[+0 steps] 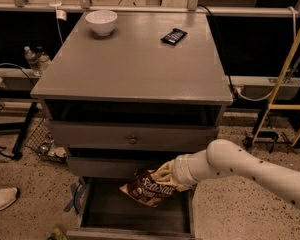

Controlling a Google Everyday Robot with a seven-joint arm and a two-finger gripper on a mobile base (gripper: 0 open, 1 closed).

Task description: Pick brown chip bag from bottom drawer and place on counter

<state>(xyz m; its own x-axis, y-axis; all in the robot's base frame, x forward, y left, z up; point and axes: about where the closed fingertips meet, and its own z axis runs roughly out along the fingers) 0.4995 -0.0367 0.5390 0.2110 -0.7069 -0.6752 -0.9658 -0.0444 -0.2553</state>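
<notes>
The white arm (240, 166) is reaching in low from the right, and its gripper (166, 173) is clamping the upper right edge of the brown chip bag (149, 190). The bag is hanging tilted above the open bottom drawer (135, 214), just in front of the face of the middle drawer (100, 167) and, as far as I can see, clear of the dark drawer floor. Up on the counter (135, 69), a white bowl (101, 22) is sitting near the back left and a small black wrapper (174, 36) is lying toward the back right, both well apart from the bag.
</notes>
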